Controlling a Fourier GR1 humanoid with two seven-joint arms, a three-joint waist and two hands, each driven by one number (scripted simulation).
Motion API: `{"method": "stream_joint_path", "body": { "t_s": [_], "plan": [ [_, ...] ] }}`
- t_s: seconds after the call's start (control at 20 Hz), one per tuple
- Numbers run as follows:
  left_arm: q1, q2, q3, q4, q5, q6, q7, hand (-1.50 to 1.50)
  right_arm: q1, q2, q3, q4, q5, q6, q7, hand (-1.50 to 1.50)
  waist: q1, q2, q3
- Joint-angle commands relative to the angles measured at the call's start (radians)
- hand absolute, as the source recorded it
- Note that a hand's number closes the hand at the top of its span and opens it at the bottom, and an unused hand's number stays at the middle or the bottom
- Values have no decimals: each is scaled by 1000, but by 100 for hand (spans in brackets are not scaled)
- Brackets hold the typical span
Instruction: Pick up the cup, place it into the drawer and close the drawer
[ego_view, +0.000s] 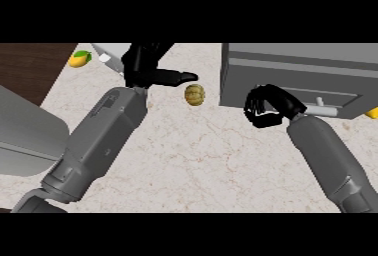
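Left robot hand open beside the cup; right robot hand curled, empty.

Only one view was given, the head view, so no second view shared any part of the scene with it. It looked steeply down from above onto the marbled table, from the robot's own side, facing away from the body. Both grey forearms entered from the lower edge and reached upward in the view, the left hand at the left and the right hand at the right, unmirrored. The camera sat close: the forearms filled much of the view, and the grey drawer unit at upper right was cut by the edge.
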Motion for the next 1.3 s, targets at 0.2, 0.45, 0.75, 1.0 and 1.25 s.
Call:
{"method": "stream_joint_path", "body": {
  "t_s": [0.2,0.45,0.75,1.0,1.25],
  "plan": [
    [88,27,-24,-80,-5,-38,15,-150,-194,-85,-156,200,-54,-65,-31,150,54,12,2],
    [92,66,-19,-103,3,-76,38,-150,-226,-125,-193,201,-95,-18,-22,150,73,21,2],
    [133,63,-36,-117,-2,-109,27,-150,-236,-147,-214,163,-130,18,-15,150,90,28,1],
    [134,66,-32,-133,11,-133,35,-150,-233,-182,-232,134,-167,85,-9,150,95,31,0],
    [145,79,-30,-146,16,-147,43,-150,-219,-186,-232,112,-181,109,-1,150,106,30,0]
  ]
}}
